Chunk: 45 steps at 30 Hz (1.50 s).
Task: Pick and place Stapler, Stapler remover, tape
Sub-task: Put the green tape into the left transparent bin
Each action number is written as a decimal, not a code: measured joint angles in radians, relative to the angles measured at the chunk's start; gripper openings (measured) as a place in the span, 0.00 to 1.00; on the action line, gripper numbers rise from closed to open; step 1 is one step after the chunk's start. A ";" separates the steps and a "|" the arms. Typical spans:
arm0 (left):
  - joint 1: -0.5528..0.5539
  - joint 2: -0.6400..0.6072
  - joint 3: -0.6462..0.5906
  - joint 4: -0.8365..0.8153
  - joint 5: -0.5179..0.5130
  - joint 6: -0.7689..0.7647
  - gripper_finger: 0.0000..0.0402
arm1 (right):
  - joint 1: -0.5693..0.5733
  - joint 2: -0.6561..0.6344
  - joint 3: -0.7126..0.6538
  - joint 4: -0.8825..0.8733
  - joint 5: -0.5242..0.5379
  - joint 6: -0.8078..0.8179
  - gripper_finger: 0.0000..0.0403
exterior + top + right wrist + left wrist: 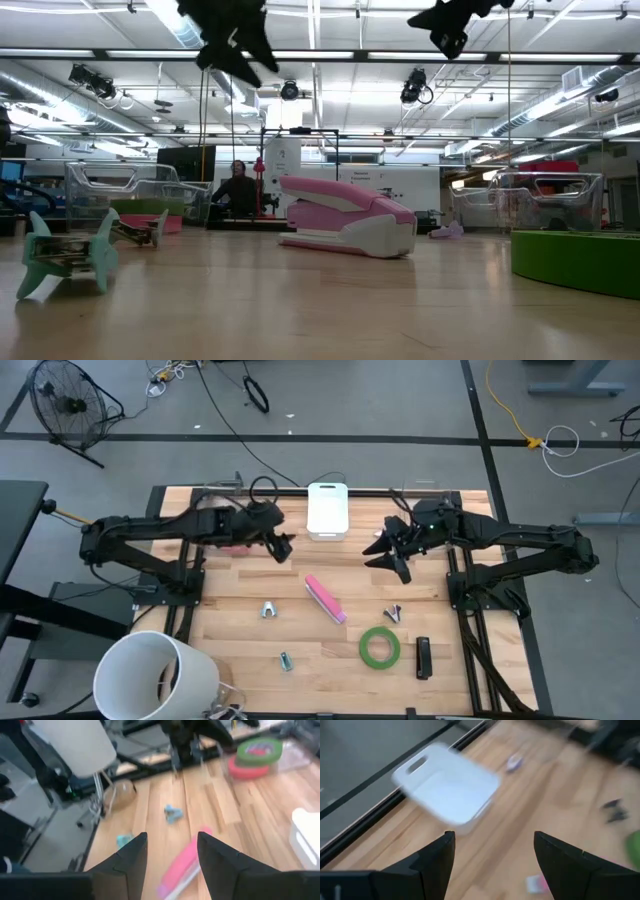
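Note:
My left gripper [285, 548] hangs open and empty above the table, just left of a white bin [327, 510]; the left wrist view shows the bin [445, 787] ahead of it. My right gripper [386, 556] hangs open and empty right of the bin. A pink stapler [325, 598] lies on the table between and nearer than both grippers, and shows in the right wrist view [182, 867]. A green tape ring [380, 647] lies flat near the front. Another green ring [259, 749] lies on a red-pink ring [247, 770] at the far left. Small staple removers [268, 609] [392, 613] [286, 660] lie around the stapler.
A black stapler [423, 657] lies right of the green ring. A big white bucket [155, 675] stands at the near left corner. In the low view the pink stapler [350, 228] sits mid-table, a teal remover [65, 255] to its left, both grippers high above.

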 joint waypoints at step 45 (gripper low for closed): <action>-0.117 0.002 -0.002 0.089 0.002 0.052 0.67 | 0.425 0.381 0.000 -0.261 0.236 -0.190 0.65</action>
